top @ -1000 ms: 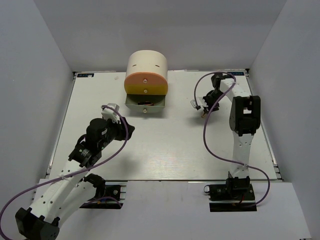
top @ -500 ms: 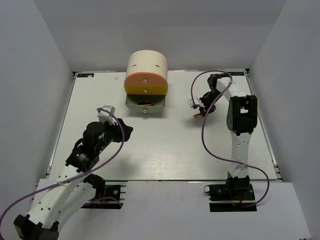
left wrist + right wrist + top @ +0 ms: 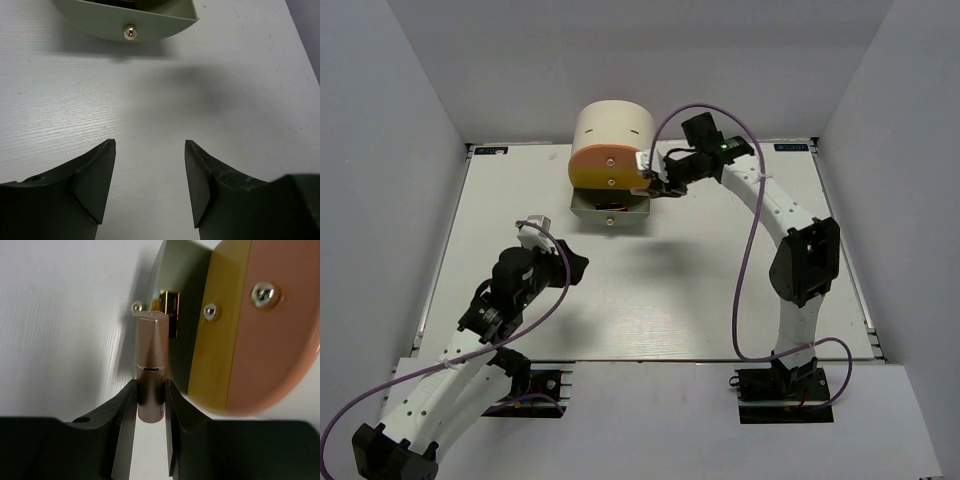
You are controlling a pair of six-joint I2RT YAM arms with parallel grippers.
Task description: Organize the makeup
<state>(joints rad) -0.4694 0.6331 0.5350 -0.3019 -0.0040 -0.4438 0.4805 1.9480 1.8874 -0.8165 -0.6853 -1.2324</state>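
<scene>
The slim pinkish stick is pinched between the two fingers of the right hand. They press on its lower part from either side, and its capped end juts out past the fingertips. In the right wrist view that end points toward the open bottom drawer, a grey-green one. A small black-and-gold lipstick lies inside it, just beyond the stick's tip. Above this drawer sit a shut yellow drawer and a shut orange-pink one, each with a small metal knob. From the top camera the right hand is held above the table at the right front of the cream rounded box, close over the right end of the pulled-out drawer. The stick itself can just be made out there. The right arm reaches far across from its base. The left hand hangs well above the bare white table, well short of the box. Its fingers are spread apart with nothing between them, and they face the drawer's curved front and its knob.
</scene>
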